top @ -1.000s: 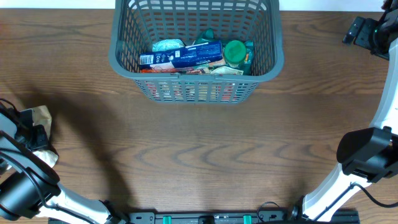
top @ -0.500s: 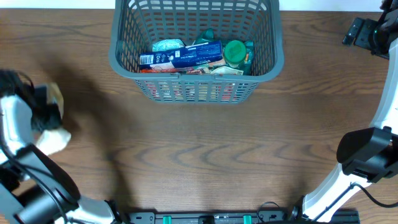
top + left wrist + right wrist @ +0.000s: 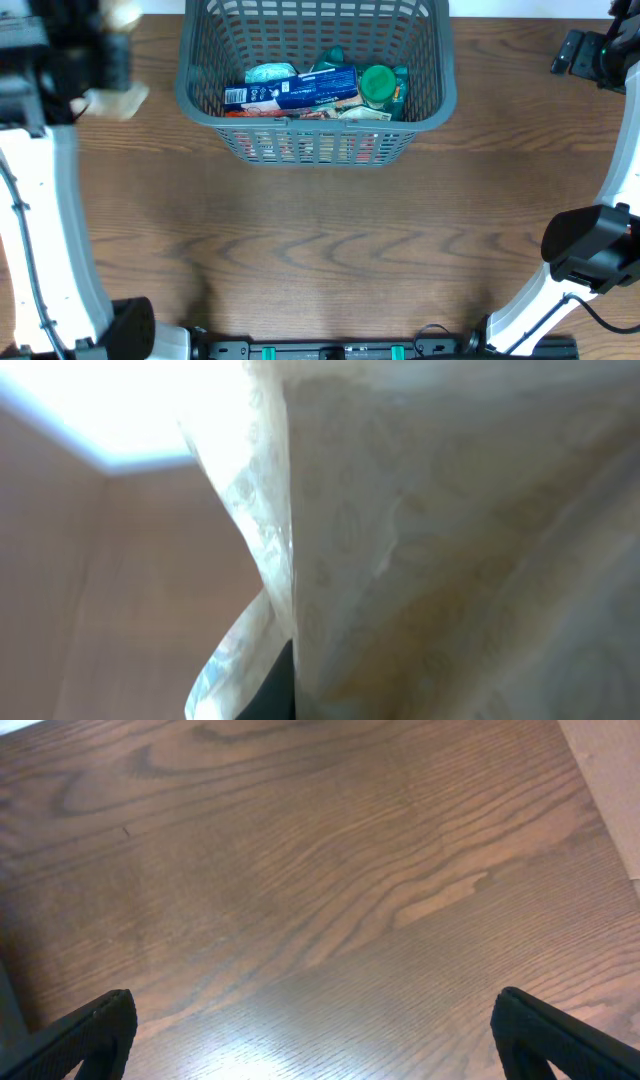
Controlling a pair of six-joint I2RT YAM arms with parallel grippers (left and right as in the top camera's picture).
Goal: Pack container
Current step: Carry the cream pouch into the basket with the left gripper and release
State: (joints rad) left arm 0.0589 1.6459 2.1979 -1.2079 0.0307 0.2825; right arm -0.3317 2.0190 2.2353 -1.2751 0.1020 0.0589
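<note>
Up goes the left gripper (image 3: 97, 66), now beside the container (image 3: 188, 96) at the back of the desk (image 3: 320, 250), squeezing a pale bag (image 3: 124, 98) high to clear the rim. Right gripper (image 3: 318, 1030) waits apart, empty

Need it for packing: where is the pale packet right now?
In the overhead view the pale packet is top left, just beside the left rim of the container.

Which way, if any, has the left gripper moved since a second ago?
Yes: the left gripper, holding a pale bag, moved up the overhead view to beside the container.
</note>
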